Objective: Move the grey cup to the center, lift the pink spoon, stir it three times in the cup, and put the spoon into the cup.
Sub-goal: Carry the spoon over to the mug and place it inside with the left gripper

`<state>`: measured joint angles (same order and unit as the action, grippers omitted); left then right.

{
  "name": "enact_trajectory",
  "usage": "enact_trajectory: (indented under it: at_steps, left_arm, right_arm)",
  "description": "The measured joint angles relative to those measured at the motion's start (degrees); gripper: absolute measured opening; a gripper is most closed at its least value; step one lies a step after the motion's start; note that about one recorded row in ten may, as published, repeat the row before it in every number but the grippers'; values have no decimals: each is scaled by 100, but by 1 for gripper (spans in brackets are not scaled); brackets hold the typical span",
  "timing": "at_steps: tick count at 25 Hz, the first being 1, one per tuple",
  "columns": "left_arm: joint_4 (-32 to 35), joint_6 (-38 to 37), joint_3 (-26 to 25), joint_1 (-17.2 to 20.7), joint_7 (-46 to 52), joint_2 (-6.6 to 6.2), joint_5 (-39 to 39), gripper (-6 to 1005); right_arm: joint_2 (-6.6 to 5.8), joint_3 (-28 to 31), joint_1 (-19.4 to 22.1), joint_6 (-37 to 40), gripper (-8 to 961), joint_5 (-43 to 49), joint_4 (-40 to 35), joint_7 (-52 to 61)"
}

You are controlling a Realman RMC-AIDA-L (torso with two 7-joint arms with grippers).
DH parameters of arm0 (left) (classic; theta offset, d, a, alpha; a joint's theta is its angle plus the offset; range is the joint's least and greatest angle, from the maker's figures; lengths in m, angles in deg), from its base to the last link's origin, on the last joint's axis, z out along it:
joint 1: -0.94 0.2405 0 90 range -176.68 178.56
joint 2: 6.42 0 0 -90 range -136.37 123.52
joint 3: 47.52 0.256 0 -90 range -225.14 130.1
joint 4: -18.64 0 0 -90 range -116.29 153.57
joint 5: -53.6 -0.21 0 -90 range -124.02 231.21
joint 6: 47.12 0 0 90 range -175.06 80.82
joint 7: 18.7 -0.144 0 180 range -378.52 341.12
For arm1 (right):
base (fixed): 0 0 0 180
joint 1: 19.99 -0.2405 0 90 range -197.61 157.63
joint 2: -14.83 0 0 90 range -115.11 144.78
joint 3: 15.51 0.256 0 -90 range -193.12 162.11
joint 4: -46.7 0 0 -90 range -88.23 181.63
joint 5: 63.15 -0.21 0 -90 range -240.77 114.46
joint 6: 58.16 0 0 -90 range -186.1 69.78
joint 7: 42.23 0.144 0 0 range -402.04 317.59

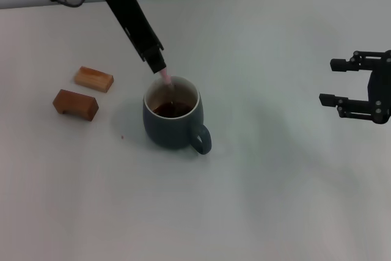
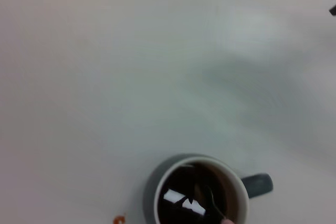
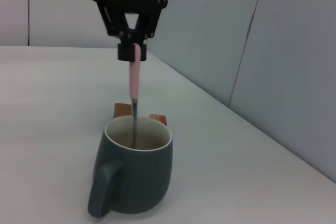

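Grey cup (image 1: 173,120) first: it is a rounded, dark blue-grey mug with a cream-white inside, dark brown liquid in it, and one loop handle that points toward the robot and slightly to its right. It stands upright on the white table (image 1: 275,200), near the middle of the head view and a little to the left. The pink spoon (image 1: 165,77) is slim, with a pale pink handle above a grey metal neck; it hangs nearly upright, its lower end down inside the cup and dipping into the liquid — the left wrist view shows the metal part under the dark surface.

Counted: one cup, one spoon, and two brown wooden blocks (image 1: 85,92) lying side by side to the left of the cup, apart from it.

The left gripper (image 1: 160,67) reaches in from the upper left on a long black arm, slanting down over the far rim of the cup. Its fingers are pinched narrowly on the top of the pink handle; the right wrist view shows the two black fingers meeting around it. The right gripper (image 1: 338,82) hovers well apart at the right edge of the head view, level with the cup — its two fingers are spread with a clear gap and nothing between them.
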<state>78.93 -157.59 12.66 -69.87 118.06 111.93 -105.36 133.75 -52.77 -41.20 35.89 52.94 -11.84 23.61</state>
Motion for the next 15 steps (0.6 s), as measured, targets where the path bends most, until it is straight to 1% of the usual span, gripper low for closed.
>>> enact_trajectory:
  at_steps: [7,15]
  left_arm:
    - [-2,265,-35,-20,56,-35,-154,132]
    - [-55,270,-50,20,74,-45,-514,131]
  right_arm:
    - [0,0,-18,-2,651,0,5,0]
    - [0,0,-48,-2,650,0,0,0]
